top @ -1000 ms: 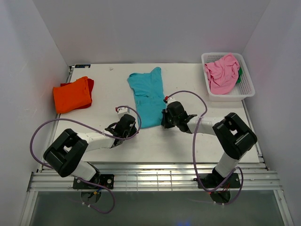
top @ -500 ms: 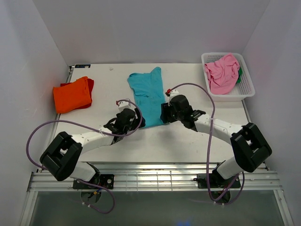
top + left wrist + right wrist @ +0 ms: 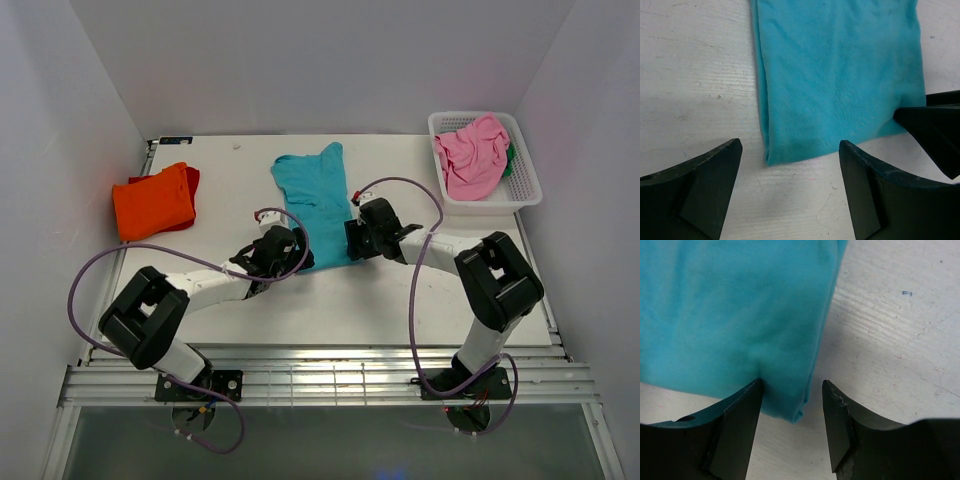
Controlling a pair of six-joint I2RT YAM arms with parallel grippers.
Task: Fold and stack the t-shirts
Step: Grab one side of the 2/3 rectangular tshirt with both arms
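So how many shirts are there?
3 plainly: teal shirt mid-table, orange shirt at left, pink shirt in the basket. Red cloth and green cloth beneath may be more.

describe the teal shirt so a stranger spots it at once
On the white table, a long strip of cloth lies at the middle. That teal t-shirt is the only blue-green one: the orange shirt sits far left, the pink shirt in the basket.

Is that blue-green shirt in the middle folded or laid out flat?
Partly folded: the teal shirt lies as a long narrow strip, its side edge doubled over, not a compact bundle like the orange shirt.
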